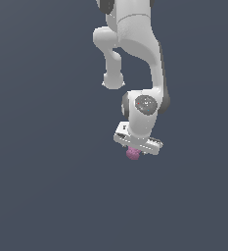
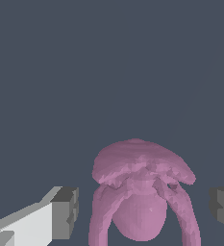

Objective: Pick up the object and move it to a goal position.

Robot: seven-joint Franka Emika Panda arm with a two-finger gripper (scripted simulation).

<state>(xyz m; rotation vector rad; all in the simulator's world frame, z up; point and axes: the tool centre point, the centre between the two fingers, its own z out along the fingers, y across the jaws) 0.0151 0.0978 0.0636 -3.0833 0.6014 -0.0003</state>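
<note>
Object [image 2: 142,197] between the fingers [image 2: 65,212], seemingly apart.

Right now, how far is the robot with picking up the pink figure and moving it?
Done: the gripper has reached the pink figure and sits directly over it. In hand: in the wrist view the figure lies between the two fingers, with gaps on both sides, so the jaws are open and nothing is grasped yet. Left: closing on it, lifting, and carrying it to the goal, which no view shows.

My arm [image 1: 135,44] consists of glossy white rounded links with dark joint seams and a grey disc cap. My gripper [image 2: 144,211] carries white fingers [image 2: 31,221] tipped with dark grey pads [image 2: 65,211].
</note>
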